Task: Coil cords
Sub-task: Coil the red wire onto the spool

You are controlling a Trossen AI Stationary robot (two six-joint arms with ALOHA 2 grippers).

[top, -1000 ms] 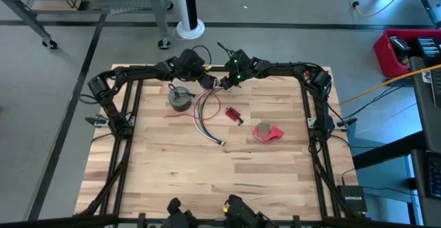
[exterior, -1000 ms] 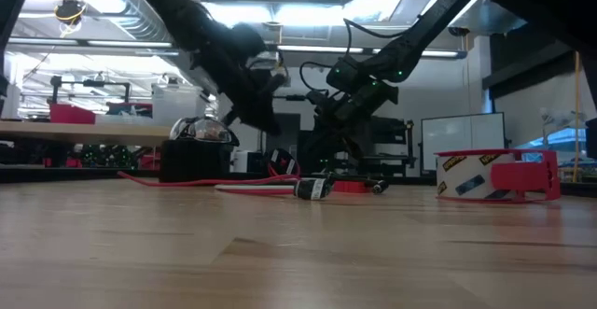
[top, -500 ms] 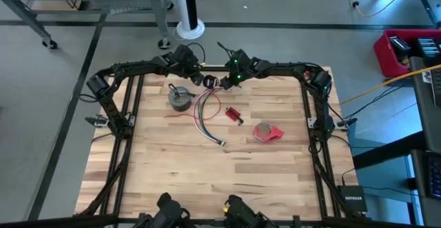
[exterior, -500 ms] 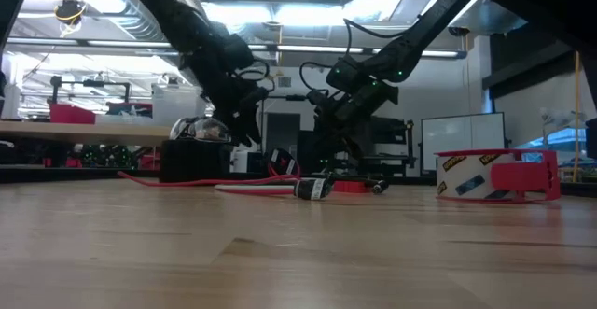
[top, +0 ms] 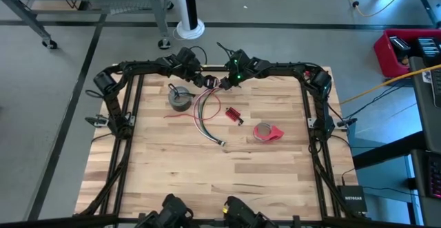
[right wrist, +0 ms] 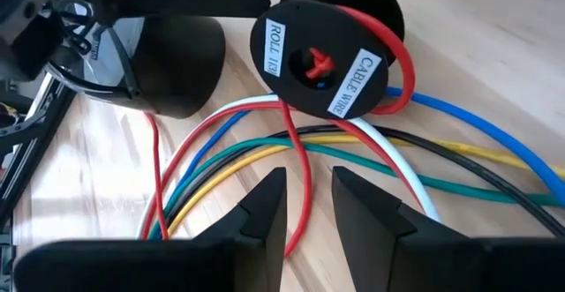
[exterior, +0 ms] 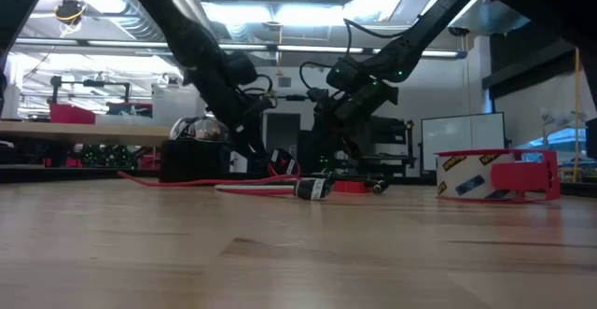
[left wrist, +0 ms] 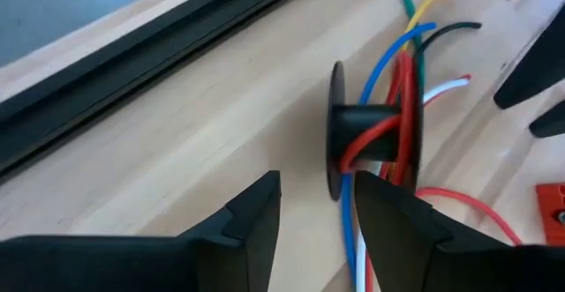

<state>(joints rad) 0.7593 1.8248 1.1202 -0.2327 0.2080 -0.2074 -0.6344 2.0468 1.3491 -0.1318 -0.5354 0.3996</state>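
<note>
**Spool between two sets of jaws**

While the left gripper (left wrist: 313, 217) hung with jaws apart just short of the small black spool (left wrist: 371, 138), nothing sat between them. Beyond the right gripper (right wrist: 307, 205), jaws slightly parted over the coloured wires (right wrist: 265, 155), the spool's labels read "ROLL 118" and "CABLE WIRE". Farther off stood a grey coil (top: 180, 98).

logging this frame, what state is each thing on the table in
left pincer: open, just short of the small spool, holding nothing
right pincer: open above the loose wires, holding nothing
small black spool: on the table, red wire partly wound on it
wire bundle: loose, uncoiled across the wood
grey spool: standing on the table
red tape roll: lying untouched
</note>
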